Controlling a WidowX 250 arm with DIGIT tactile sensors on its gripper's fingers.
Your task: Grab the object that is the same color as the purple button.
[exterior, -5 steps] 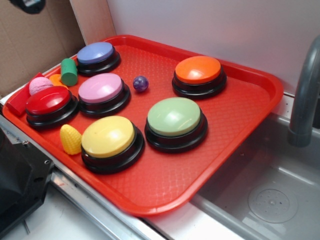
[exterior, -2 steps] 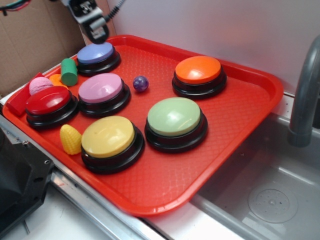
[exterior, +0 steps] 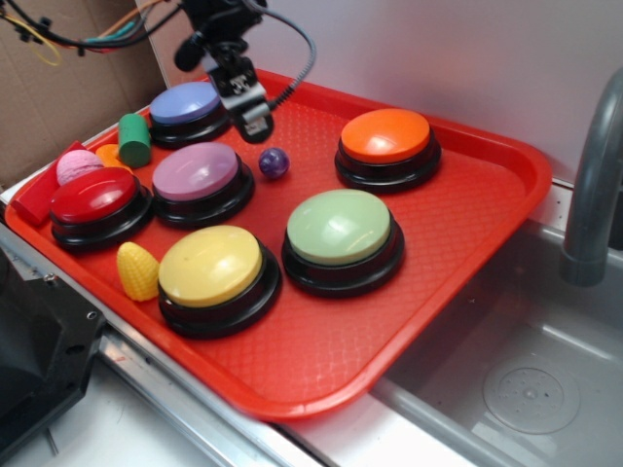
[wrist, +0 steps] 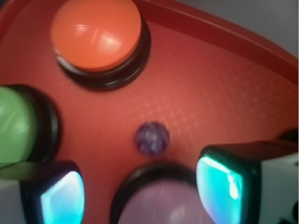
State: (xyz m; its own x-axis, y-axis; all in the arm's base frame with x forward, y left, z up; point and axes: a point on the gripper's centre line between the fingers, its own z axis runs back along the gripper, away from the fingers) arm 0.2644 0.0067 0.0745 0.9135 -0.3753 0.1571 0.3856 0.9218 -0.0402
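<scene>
Zero contact so far: gripper (exterior: 252, 109) is spread wide, hovering upper left of frame above the tray (exterior: 467, 243); purple ball (exterior: 274, 162) sits loose mid-tray. Descent and grasp remain.

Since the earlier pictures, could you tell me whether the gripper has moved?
Yes. The gripper has come in from the upper left, past the purple button, towards the purple ball.

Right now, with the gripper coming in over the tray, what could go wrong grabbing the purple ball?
The purple ball is small and round, so a finger may nudge it rolling across the tray. The pink button sits close beside it; the open gripper could hit or press it while descending.
</scene>
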